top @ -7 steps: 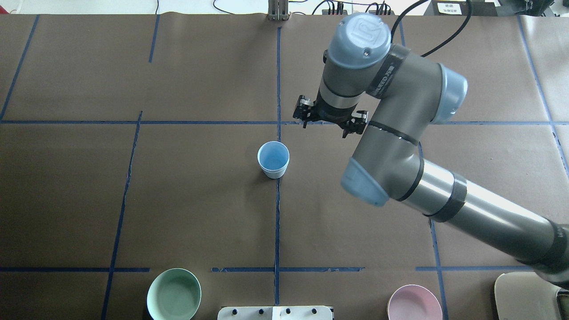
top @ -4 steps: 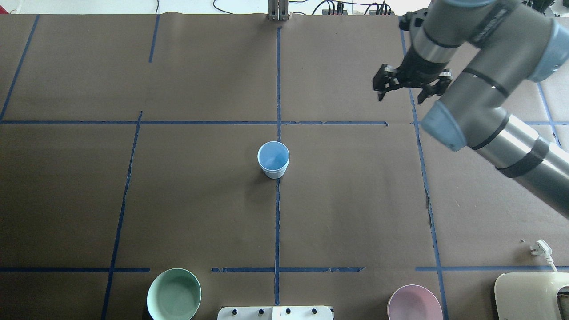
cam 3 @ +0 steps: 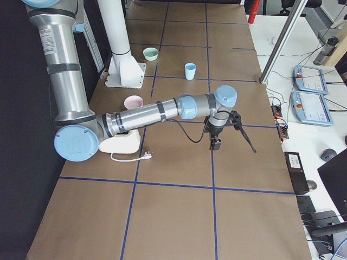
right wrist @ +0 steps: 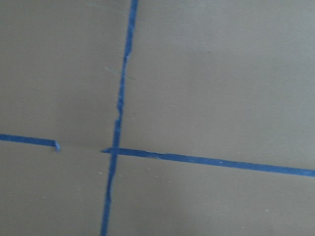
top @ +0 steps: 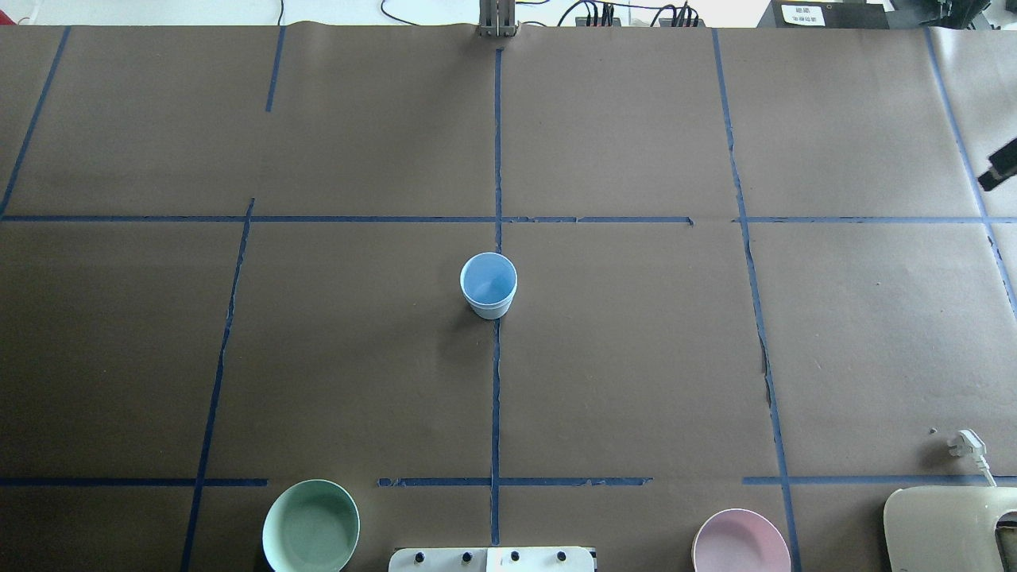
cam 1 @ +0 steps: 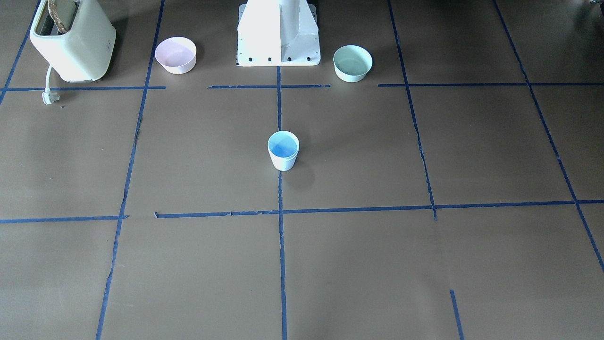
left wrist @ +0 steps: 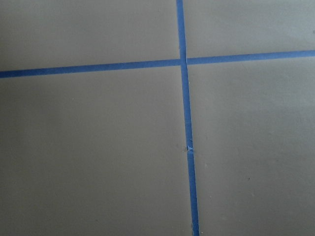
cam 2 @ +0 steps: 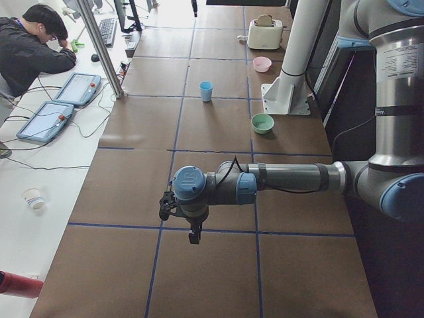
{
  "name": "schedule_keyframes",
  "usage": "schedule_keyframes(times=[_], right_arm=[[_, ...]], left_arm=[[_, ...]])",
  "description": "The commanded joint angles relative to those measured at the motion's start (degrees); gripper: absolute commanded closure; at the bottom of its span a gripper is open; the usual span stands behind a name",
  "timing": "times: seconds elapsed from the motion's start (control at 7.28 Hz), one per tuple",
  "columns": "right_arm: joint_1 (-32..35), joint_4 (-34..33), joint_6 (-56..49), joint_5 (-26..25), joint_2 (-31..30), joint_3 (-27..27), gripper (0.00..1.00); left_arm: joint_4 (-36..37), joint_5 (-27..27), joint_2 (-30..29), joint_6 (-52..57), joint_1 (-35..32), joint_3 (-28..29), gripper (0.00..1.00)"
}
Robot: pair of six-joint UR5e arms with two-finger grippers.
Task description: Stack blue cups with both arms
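Observation:
One blue cup shape (top: pixel 488 284) stands upright at the table's middle, on the centre tape line; it also shows in the front view (cam 1: pixel 283 150), with a faint second rim line just under its top. No separate second cup shows. My left gripper (cam 2: pixel 179 224) hangs over the table far from the cup, at the table's left end. My right gripper (cam 3: pixel 233 142) hangs over the right end; only a black sliver (top: pixel 999 171) of it shows overhead. Both are open. Both wrist views show only brown paper and blue tape.
A mint-green bowl (top: pixel 311 526) and a pink bowl (top: pixel 740 542) sit near the white pedestal (cam 1: pixel 278 33). A cream toaster (cam 1: pixel 73 40) with its plug (top: pixel 969 443) stands at the near right corner. An operator (cam 2: pixel 33 46) sits beyond the far edge.
My right arm has swung from beside the cup to the right and out of the overhead view. The cup has not moved.

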Motion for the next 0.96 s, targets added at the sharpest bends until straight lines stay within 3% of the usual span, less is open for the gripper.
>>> schedule_keyframes(times=[0.0, 0.14, 0.82], right_arm=[[6.16, 0.35, -7.46, -0.24, -11.62, 2.78, 0.00], [6.17, 0.35, -7.46, -0.25, -14.29, 4.62, 0.00], [6.08, 0.26, -6.40, -0.07, -14.49, 4.64, 0.00]], left_arm=[[-0.15, -0.02, 1.48, 0.01, 0.00, -1.20, 0.00], [-0.16, 0.07, 2.37, 0.27, 0.08, -2.16, 0.00], [-0.24, -0.02, 3.08, 0.28, 0.09, -2.44, 0.00]])
